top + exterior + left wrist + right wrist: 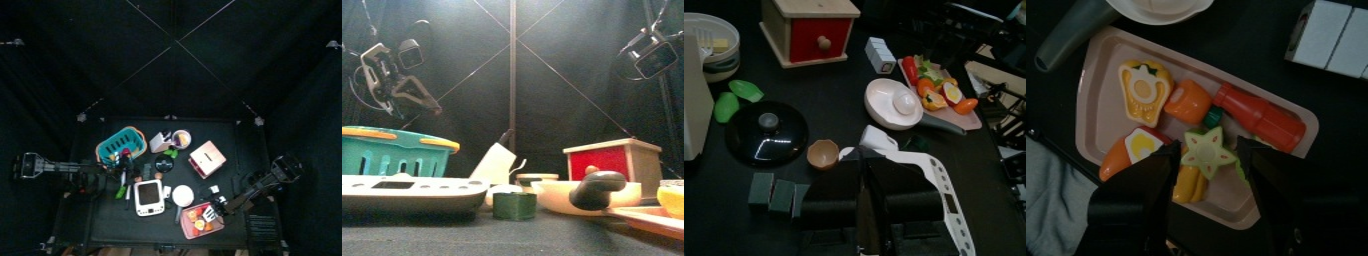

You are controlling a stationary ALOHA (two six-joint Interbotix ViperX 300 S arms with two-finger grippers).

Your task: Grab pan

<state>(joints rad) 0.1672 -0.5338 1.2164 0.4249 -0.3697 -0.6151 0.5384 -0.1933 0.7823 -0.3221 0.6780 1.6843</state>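
Observation:
The pan is a small white bowl-shaped pan (183,193) with a dark handle (596,187), near the table's front middle. It shows in the left wrist view (895,100), and its rim shows in the right wrist view (1160,8) with the handle beside the tray. My left gripper (123,185) hangs above the table left of the pan; in its wrist view (865,165) the jaws stand together and hold nothing. My right gripper (218,205) hovers over the food tray, right of the pan, with its jaws (1207,165) wide apart and empty.
A pink tray (1106,60) of toy food lies at the front right. A white scale (148,197) sits left of the pan. A black domed lid (764,135), a red-fronted wooden box (613,160) and a teal basket (393,155) stand further back.

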